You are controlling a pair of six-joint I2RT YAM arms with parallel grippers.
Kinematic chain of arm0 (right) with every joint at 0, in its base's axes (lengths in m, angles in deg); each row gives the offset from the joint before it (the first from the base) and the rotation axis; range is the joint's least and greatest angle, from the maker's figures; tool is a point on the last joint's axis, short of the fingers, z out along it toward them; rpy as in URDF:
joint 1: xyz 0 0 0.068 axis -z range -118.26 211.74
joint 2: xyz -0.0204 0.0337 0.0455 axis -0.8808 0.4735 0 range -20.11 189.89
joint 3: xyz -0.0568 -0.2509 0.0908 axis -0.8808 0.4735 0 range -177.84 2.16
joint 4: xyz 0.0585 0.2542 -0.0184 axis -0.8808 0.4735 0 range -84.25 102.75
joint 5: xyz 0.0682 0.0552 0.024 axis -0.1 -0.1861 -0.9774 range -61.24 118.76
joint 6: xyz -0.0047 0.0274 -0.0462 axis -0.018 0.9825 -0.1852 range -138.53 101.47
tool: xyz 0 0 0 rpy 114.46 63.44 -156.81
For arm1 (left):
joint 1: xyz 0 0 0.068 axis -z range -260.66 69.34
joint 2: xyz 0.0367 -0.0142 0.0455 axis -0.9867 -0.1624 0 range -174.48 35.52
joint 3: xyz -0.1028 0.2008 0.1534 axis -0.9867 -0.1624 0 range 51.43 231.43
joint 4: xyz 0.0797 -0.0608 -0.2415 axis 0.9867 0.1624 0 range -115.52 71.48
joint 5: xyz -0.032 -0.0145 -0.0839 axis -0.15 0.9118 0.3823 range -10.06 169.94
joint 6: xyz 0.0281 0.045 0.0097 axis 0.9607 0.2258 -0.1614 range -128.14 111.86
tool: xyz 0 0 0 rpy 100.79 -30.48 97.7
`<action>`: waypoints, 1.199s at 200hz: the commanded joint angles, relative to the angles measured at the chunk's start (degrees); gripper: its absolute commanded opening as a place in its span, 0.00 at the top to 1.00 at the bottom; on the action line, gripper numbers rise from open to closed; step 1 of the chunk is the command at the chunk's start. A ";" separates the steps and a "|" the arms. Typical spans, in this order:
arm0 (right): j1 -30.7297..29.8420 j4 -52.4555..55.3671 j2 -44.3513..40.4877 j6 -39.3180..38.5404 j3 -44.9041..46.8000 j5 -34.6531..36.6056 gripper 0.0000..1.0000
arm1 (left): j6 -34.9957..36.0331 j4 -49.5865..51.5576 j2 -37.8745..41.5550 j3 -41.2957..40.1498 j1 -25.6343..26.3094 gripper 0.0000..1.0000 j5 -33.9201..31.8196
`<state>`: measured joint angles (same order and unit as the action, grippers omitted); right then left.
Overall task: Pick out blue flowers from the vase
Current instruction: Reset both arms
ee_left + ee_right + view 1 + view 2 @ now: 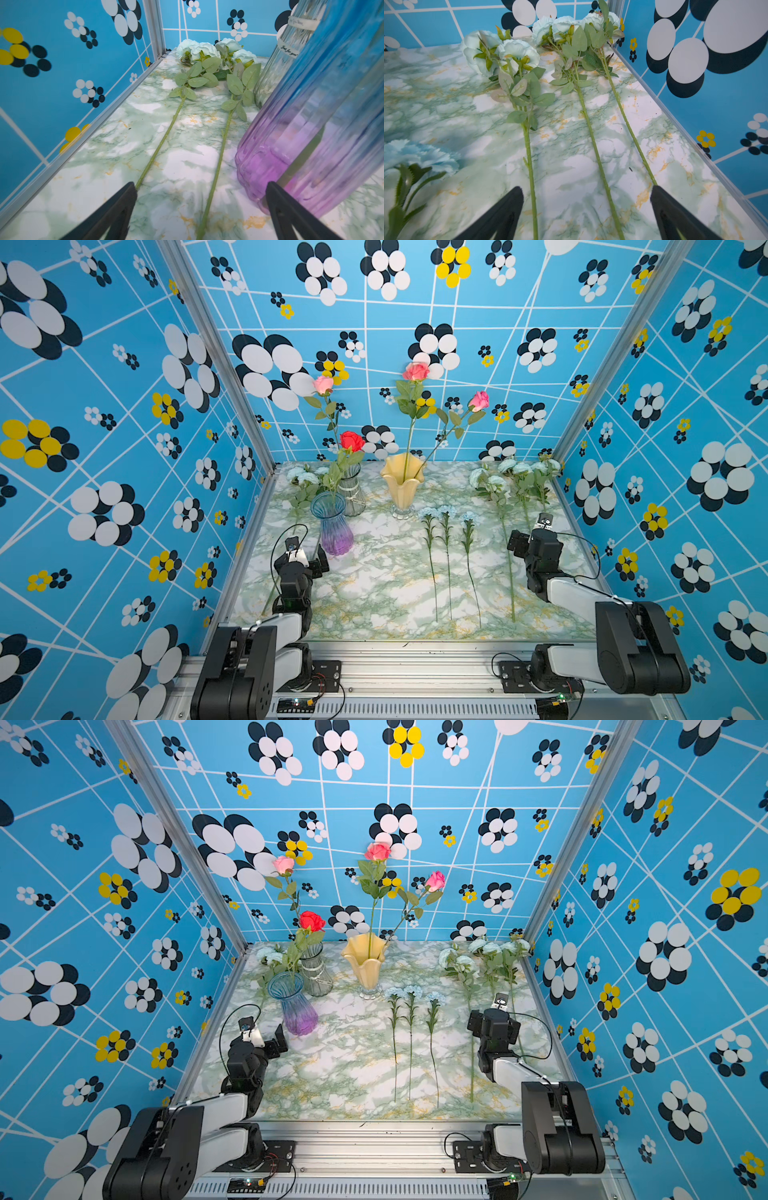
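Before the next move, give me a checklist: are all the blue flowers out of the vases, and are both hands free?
1. left hand open and empty: ok.
2. right hand open and empty: ok.
3. yellow vase holds only pink roses: ok.
4. clear vase and blue-purple vase show only a red rose and a paler pink rose, no blue blooms: ok.
5. blue flowers all lying on the table: three carnations in the middle, right-side peony sprays, left-side peony sprays: ok.
6. left hand clear of the blue-purple vase: cannot tell; one finger sits right beside its base.
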<state>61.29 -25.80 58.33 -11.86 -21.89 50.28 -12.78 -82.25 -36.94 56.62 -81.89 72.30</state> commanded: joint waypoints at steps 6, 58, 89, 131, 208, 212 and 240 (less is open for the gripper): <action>0.45 -4.38 4.07 -0.15 -2.75 -3.84 0.01 | 0.59 -17.79 -10.85 2.89 -0.78 0.00 7.56; 0.45 -18.83 5.76 -1.46 4.66 -7.18 0.01 | 0.47 -23.26 -19.19 3.77 -1.31 0.00 9.55; 0.23 -14.89 7.81 -3.52 1.15 -10.90 0.01 | 0.51 -23.27 -19.37 4.08 -1.31 0.00 9.80; 0.11 -13.19 7.79 -4.69 0.32 -13.34 0.01 | 0.69 -23.08 -19.30 4.13 -1.24 0.00 9.98; 0.18 -13.10 7.88 -4.72 0.24 -13.34 0.01 | 0.84 -21.78 -18.95 4.67 -1.31 0.00 10.52; 0.10 -13.10 7.88 -4.69 0.24 -13.34 0.01 | 0.86 -21.42 -18.90 4.77 -1.31 0.00 10.61; 0.12 -13.03 7.92 -4.66 0.24 -13.34 0.01 | 2.57 -17.49 -18.02 6.54 -1.17 0.00 15.14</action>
<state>61.51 -39.48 65.78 -16.25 -20.71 37.36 -12.45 -102.56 -56.07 60.60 -82.85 82.40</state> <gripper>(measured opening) 0.990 0.997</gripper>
